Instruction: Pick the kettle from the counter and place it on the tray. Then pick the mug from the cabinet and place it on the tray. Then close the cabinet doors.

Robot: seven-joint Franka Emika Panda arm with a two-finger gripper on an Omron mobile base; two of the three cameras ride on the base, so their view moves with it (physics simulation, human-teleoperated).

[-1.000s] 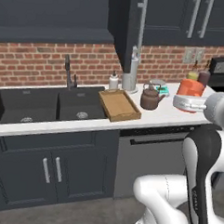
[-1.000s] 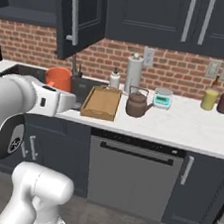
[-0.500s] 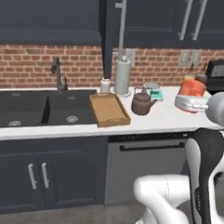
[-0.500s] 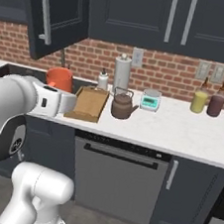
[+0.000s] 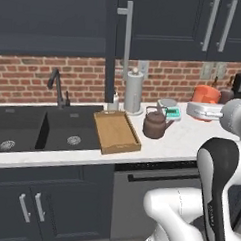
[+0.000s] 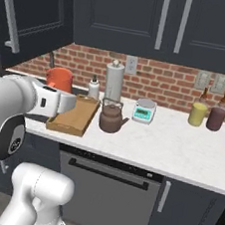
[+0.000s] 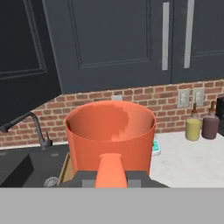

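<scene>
White counter [image 6: 180,148], kettle [image 6: 111,118] upright beside the empty tray [image 6: 76,115].
Gripper [image 7: 111,180] clamps the upright mug [image 7: 110,136], mouth up, handle toward the camera, held above the counter.

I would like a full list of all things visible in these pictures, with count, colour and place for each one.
kettle: 1, dark brown, on the counter beside the tray
tray: 1, light brown wood, on the counter right of the sink, nothing on it
mug: 1, orange-red, held in front of the hand camera
counter: 1, white stone
sink: 1, black, two basins, with a dark faucet
paper towel roll: 1, grey-white, upright by the brick wall
small bottle: 1, white, left of the roll
kitchen scale: 1, white and teal, behind the kettle
jars: 2, yellow and maroon, by the wall at right
cabinet doors: dark blue, one stands open, silver handles
gripper: 1, jaws shut on the mug
</scene>
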